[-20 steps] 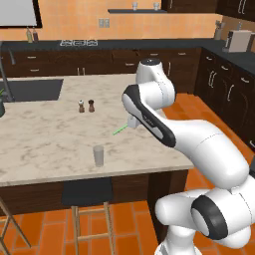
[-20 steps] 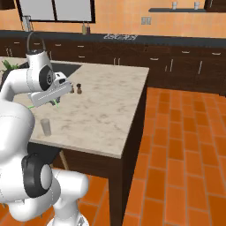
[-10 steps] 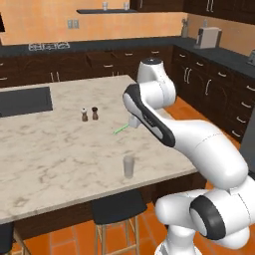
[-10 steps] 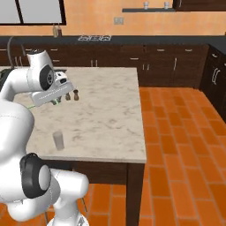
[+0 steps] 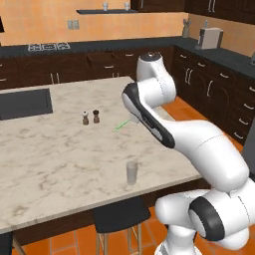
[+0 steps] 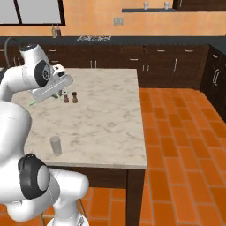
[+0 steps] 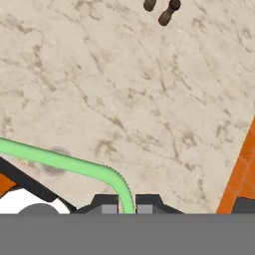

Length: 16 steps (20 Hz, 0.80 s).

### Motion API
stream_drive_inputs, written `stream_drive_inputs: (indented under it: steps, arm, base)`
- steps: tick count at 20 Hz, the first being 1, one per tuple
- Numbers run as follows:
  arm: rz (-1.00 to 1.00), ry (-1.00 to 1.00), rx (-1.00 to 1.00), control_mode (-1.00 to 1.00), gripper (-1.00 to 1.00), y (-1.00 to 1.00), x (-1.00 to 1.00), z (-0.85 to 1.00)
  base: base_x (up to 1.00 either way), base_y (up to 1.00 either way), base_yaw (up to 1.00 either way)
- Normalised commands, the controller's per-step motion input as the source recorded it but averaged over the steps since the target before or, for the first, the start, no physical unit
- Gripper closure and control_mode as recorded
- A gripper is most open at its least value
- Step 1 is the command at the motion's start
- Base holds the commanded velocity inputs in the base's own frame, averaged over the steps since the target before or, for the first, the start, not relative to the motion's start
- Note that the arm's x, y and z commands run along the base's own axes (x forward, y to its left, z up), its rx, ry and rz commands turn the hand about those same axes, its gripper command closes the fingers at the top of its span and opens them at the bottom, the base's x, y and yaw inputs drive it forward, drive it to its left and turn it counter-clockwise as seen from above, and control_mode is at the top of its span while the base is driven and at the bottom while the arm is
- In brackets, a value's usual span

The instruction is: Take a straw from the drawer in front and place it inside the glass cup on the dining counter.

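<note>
Beige marble of the dining counter (image 5: 60,149) spans the scene, with dark cabinets and an orange wall behind it and orange floor tiles to the right. Left to right on the slab in the left base view: a dark inset sink (image 5: 22,103) at the far left; two small shakers (image 5: 90,117) standing side by side near the middle; the straw (image 5: 123,124), a thin light-green stick jutting out to the left from under my forearm, raised above the marble; and the glass cup (image 5: 131,173), upright near the front edge, well apart from the straw and nearer to the camera. In the hand view, my claw (image 7: 127,205) is closed on the straw (image 7: 74,164), which passes up between the two finger tips, curves, and runs off to the left edge of that view. The glass cup (image 7: 55,162) shows faintly on the marble behind the straw. The shakers (image 7: 162,10) lie at the top edge.
</note>
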Motion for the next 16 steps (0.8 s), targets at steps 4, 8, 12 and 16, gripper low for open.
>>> stream_drive_inputs:
  steps: [4,8,12,16]
  arm:
    - [0.0,-0.4,-0.42,-1.0,1.0,0.03,-0.2,0.15]
    - [-0.01,-0.32,-0.5,-1.0,1.0,0.0,-0.24,0.02]
    - [-0.04,-0.15,-0.46,-1.0,1.0,0.05,-0.22,0.0]
    - [-0.12,-0.11,-0.45,-1.0,1.0,0.33,-0.31,-0.03]
  base:
    - [0.0,0.0,0.0]
    - [0.0,0.0,0.0]
    - [0.0,0.0,0.0]
    - [0.0,0.0,0.0]
